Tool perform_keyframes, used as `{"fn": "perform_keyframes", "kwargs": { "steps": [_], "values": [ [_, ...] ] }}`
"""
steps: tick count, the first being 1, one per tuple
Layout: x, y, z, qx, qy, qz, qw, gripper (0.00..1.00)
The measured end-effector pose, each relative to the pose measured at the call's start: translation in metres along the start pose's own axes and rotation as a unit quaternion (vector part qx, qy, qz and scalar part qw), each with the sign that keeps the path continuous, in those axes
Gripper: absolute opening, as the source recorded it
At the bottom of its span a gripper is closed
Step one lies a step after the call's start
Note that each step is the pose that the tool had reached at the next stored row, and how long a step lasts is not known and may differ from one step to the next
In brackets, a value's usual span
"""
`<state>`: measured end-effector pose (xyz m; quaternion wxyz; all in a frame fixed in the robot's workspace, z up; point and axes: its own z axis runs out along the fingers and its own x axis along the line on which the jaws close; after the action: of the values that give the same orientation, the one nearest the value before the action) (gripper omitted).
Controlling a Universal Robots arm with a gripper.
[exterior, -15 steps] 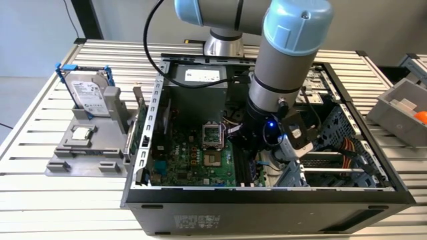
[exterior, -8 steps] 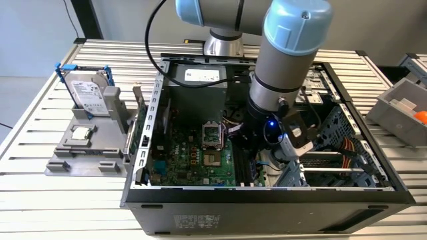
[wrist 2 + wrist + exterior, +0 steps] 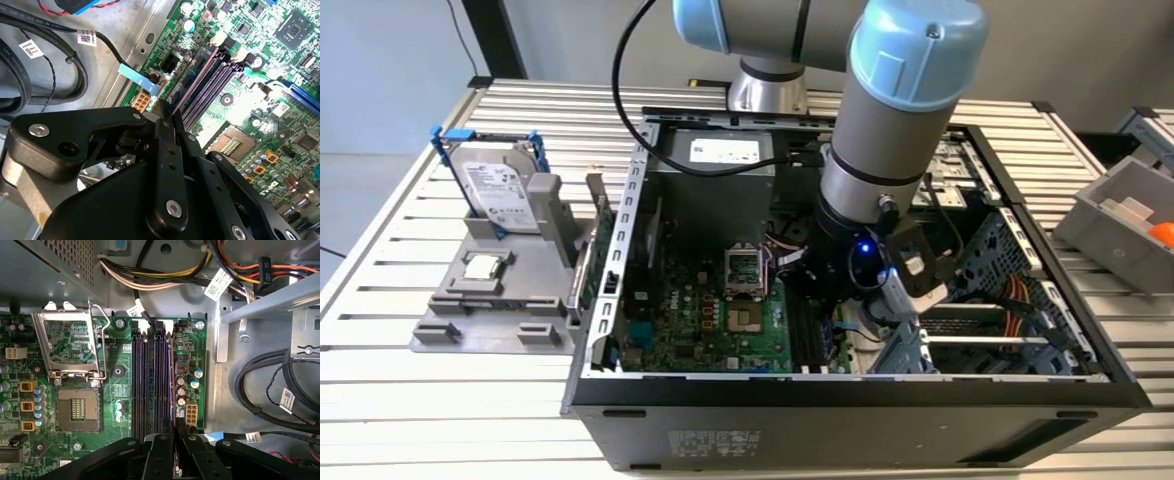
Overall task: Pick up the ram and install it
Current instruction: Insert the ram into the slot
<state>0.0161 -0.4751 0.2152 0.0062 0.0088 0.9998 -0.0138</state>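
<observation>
The gripper (image 3: 167, 122) is shown lowered inside the open computer case (image 3: 854, 395), its fingers (image 3: 161, 450) brought together on the ram (image 3: 192, 82), which is seen edge-on as a thin pinkish-brown line. The ram is held near its middle and lies along the outermost of the memory slots (image 3: 150, 385) on the green motherboard (image 3: 707, 320); whether it is already seated cannot be told. The stick is judged light, stiff and thin, easily cracked if bent or pressed crooked, and best taken by its flat faces near the upper edge, clear of the contacts. In the case, bundled cables (image 3: 165, 277) are seen beside the empty processor socket (image 3: 77, 407). On the grey tray (image 3: 487, 310) outside, at the exterior view's left, a hard drive (image 3: 494, 185) in a blue frame stands upright
</observation>
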Motion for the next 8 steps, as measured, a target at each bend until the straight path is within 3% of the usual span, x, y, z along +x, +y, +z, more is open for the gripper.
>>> {"fn": "perform_keyframes", "kwargs": {
  "steps": [8],
  "values": [
    [0.0001, 0.0019, 0.0014, 0.0003, 0.0000, 0.000, 1.00000, 0.00]
  ]
}}
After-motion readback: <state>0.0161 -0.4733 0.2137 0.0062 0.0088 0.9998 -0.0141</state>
